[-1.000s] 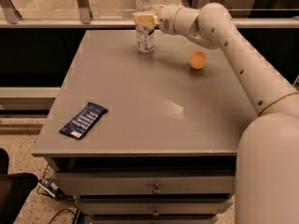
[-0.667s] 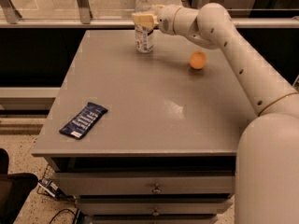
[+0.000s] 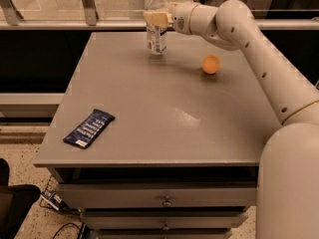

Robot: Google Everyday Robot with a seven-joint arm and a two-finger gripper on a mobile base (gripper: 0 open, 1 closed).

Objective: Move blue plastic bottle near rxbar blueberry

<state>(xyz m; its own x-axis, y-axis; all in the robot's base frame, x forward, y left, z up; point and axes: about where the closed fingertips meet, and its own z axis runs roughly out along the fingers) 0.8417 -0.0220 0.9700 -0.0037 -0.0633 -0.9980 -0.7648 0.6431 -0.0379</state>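
camera view, where's the gripper (image 3: 157, 18)?
> closed on the upper body of the blue plastic bottle (image 3: 156, 40); bottle upright at the far edge of the table (image 3: 164, 108)

and the rxbar blueberry (image 3: 88, 128)?
> flat near the front-left corner, well apart from the bottle; orange fruit (image 3: 211, 63) right of the bottle

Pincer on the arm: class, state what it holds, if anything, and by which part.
The pincer, at the far edge of the table, grips the blue plastic bottle by its upper body, just below the neck.
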